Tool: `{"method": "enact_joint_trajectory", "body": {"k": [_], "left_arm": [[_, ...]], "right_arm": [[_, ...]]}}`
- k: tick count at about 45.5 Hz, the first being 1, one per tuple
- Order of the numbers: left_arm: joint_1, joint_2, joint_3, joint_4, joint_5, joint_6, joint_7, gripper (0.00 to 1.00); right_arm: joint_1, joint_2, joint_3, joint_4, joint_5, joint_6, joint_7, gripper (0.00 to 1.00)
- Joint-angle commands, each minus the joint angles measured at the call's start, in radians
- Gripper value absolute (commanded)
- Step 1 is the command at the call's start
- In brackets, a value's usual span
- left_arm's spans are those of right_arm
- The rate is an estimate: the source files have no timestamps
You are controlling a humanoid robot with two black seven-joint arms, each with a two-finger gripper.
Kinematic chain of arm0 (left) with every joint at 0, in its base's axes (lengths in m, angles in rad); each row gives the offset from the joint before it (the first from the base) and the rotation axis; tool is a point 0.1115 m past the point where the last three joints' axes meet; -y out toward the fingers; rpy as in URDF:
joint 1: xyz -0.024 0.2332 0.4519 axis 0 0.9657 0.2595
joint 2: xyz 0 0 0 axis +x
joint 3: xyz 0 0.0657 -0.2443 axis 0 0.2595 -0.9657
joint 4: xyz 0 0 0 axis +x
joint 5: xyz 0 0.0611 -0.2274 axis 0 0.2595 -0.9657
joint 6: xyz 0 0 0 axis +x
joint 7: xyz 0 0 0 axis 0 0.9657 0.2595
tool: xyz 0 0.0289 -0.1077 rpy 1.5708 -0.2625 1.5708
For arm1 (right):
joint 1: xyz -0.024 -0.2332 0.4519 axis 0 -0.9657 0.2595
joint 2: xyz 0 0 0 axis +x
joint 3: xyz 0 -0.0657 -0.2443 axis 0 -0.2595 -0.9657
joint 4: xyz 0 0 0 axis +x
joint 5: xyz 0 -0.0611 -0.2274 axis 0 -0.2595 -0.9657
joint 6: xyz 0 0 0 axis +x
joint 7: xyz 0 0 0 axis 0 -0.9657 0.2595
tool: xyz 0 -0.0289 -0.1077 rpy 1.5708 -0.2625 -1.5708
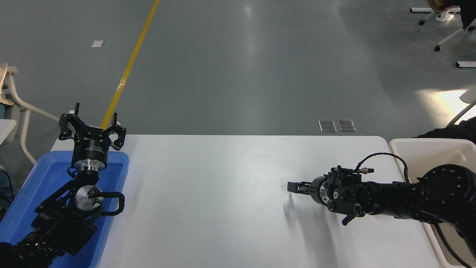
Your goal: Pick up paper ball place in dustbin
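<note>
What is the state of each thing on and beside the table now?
Left gripper: open, parked over the blue tray's far end.
Right gripper: shut, holding nothing, low over the table.
Blue tray: on the table's left edge.
Dustbin: upright beside the table's right edge.
Paper ball: not visible.

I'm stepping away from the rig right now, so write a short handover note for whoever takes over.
Left gripper: parked over the blue tray at lower left, jaws open, empty.
Right gripper: low over the white table, pointing left, jaws look shut, holding nothing.
Dustbin: off the table's right edge, partly hidden by the right arm.
Paper ball: not visible anywhere on the table or in either gripper.
Done: unclear; the ball may already be binned.
Left: check the bin.
</note>
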Motion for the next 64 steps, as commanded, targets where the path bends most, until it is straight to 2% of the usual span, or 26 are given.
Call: {"method": "enact_joint_trajectory", "body": {"k": [1,7,21,26,33,41,49,64], "left_arm": [[0.0,0.001,0.0,0.0,0.0,0.0,0.0,0.99],[0.0,0.001,0.0,0.0,0.0,0.0,0.0,0.99],[0.0,0.001,0.0,0.0,0.0,0.0,0.0,0.99],[0.0,0.001,0.0,0.0,0.002,0.0,0.0,0.99],[0.0,0.001,0.0,0.0,0.002,0.0,0.0,0.99],[0.0,0.001,0.0,0.0,0.0,0.0,0.0,0.99],[0.0,0.001,0.0,0.0,0.0,0.0,0.0,0.99],[0.0,0.001,0.002,0.0,0.002,0.0,0.0,0.99]], "right_arm": [[0.27,-0.247,-0.049,0.25,0.0,0.166,0.001,1.0],[0.466,-0.332,-0.097,0.317,0.001,0.366,0.001,1.0],[0.81,-0.442,-0.125,0.339,-0.009,0.848,0.002,1.0],[0.841,-0.468,-0.126,0.34,-0.026,0.848,0.001,1.0],[0.841,-0.482,-0.161,0.342,-0.14,0.848,0.001,1.0],[0.827,-0.507,-0.206,0.346,-0.16,0.848,0.001,1.0],[0.778,-0.511,-0.253,0.343,-0.23,0.848,0.001,1.0],[0.467,-0.493,-0.249,0.271,-0.224,0.458,-0.001,1.0]]}}
